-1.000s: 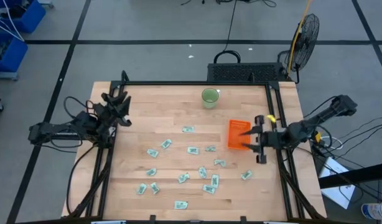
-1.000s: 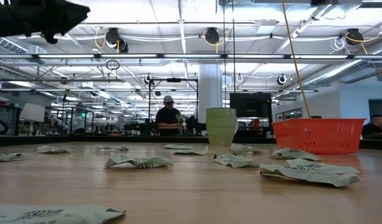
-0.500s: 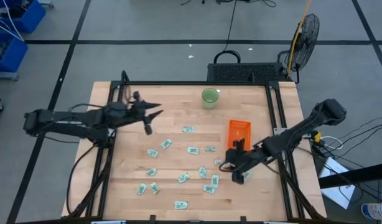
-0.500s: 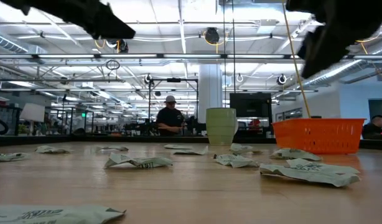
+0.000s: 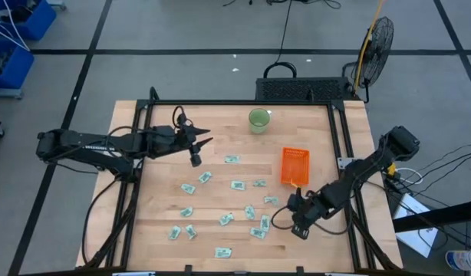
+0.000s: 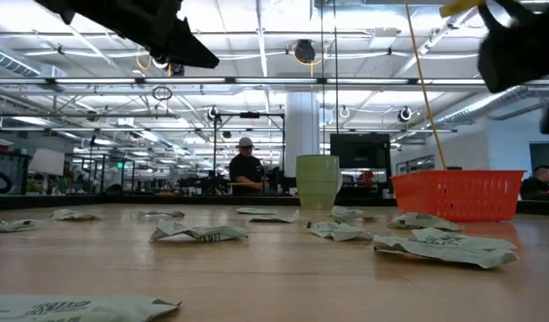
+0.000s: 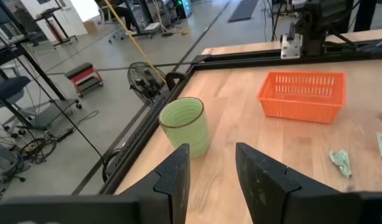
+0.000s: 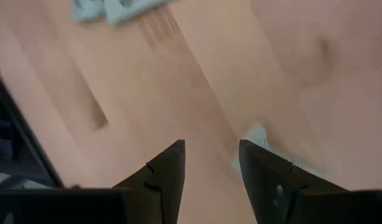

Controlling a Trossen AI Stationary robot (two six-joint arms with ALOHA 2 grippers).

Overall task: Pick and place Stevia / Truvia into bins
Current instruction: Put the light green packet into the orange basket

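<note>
1. Overhead, the pale green and white sachets [image 5: 237,185] lie scattered across the middle and near part of the wooden table [image 5: 166,172]; the orange bin [image 5: 294,165] sits right of them, and a round green cup [image 5: 258,119] stands near the far edge. The left gripper [image 5: 202,142] reaches in from the left, above bare wood short of the sachets. The right gripper [image 5: 294,213] is low over the near right part of the table, beside a sachet [image 5: 302,217].
2. At table height, crumpled sachets [image 6: 198,233] rest on the wood, their dark print too small to read; the bin [image 6: 458,195] stands at right, the cup [image 6: 318,182] at centre. A person shows in the room behind.
3. From the left wrist, its fingers [image 7: 175,177] are parted and empty, pointing toward the cup [image 7: 185,126] and the mesh-walled bin [image 7: 302,96].
4. From the right wrist, its fingers [image 8: 167,176] are spread with nothing between them, close over the wood, a sachet [image 8: 259,138] just beyond one tip
</note>
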